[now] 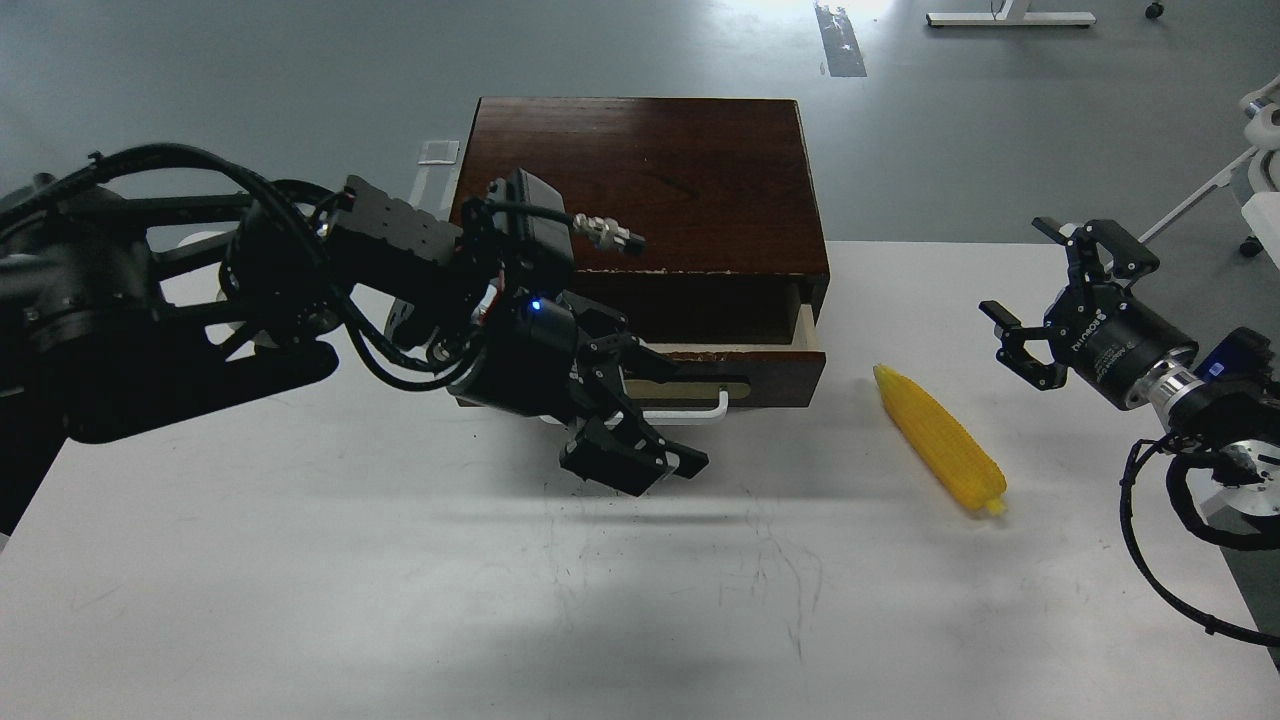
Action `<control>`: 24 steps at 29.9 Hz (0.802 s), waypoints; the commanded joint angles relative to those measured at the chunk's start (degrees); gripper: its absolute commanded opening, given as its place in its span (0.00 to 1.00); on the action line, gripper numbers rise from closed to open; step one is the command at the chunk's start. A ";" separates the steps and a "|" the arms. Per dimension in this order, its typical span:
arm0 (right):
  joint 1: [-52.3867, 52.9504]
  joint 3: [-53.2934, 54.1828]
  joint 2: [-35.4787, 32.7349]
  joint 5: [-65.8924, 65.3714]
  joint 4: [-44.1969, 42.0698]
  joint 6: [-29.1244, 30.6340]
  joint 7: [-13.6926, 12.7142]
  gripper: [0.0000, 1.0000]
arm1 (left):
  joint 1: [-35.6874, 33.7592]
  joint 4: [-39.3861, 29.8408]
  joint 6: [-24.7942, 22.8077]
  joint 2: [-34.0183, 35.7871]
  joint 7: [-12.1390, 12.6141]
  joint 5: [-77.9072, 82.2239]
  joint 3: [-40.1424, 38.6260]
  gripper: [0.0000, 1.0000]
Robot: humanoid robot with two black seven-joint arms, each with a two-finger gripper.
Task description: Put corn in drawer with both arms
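The dark wooden box [650, 180] stands at the table's back middle. Its drawer [775, 365] is pulled out a little, with pale wood sides showing at the right. My left gripper [660, 405] is raised above the front of the drawer, its fingers [640, 462] spread and clear of the white handle [712, 405]. The handle's left end is hidden behind it. The yellow corn [940, 442] lies on the table to the right of the drawer. My right gripper [1040, 295] is open and empty, up and to the right of the corn.
The white table [400, 600] runs to its right edge near my right arm's cables [1160, 560]. Grey floor lies behind the box. A white chair base [1255, 150] shows at the far right.
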 commanded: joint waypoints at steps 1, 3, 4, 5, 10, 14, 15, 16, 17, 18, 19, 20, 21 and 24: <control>-0.04 -0.07 -0.35 -0.09 0.01 0.03 0.00 1.00 | 1.90 3.12 0.01 6.22 -0.01 -23.32 -4.11 0.99; -0.04 -0.07 -0.52 -0.09 0.01 0.03 0.00 1.00 | 2.96 5.15 0.01 8.25 -0.01 -31.37 -4.29 0.99; -0.04 -0.07 -0.52 -0.09 0.10 0.03 0.00 1.00 | 4.27 6.90 0.01 10.35 -0.01 -38.80 -4.38 0.99; -0.04 -0.07 -0.52 -0.09 0.10 0.03 0.00 1.00 | 5.06 7.70 0.01 11.33 -0.01 -42.18 -4.29 0.99; -0.04 -0.07 -0.61 -0.26 0.28 0.03 0.00 1.00 | 15.68 13.50 0.01 17.39 -0.01 -61.68 -4.47 0.99; -0.04 -0.51 -0.70 -0.53 0.28 0.08 0.00 1.00 | 23.17 18.77 0.01 19.69 -0.01 -74.36 -4.47 0.99; -0.04 -0.77 -1.13 -0.62 0.36 0.08 0.00 1.00 | 25.18 20.78 0.01 19.69 -0.01 -76.99 -4.64 0.99; -0.04 -0.86 -1.49 -0.88 0.45 0.08 0.00 1.00 | 26.07 21.85 0.01 19.60 -0.01 -78.32 -4.91 0.99; -0.04 -0.86 -1.75 -1.32 0.45 0.08 0.00 1.00 | 26.86 22.90 0.01 19.51 -0.01 -79.21 -5.26 0.99; 0.04 -0.86 -2.10 -3.06 0.63 0.08 0.00 1.00 | 28.61 24.91 0.01 19.16 -0.01 -80.69 -5.96 0.99; 0.13 -0.86 -2.45 -6.12 0.89 0.08 0.00 1.00 | 30.37 26.50 0.01 18.90 -0.01 -81.75 -6.57 0.99; 0.13 -0.86 -2.72 -8.24 1.06 0.08 0.00 1.00 | 31.25 27.30 0.01 18.81 -0.01 -82.20 -6.84 0.99; 0.39 -0.78 -3.42 -12.70 1.50 0.08 0.00 1.00 | 32.83 28.44 0.01 18.20 -0.01 -83.07 -7.45 0.99; 1.01 -0.51 -4.91 -21.75 2.47 0.03 0.00 1.00 | 35.82 30.55 0.01 16.27 -0.01 -84.66 -8.68 0.99</control>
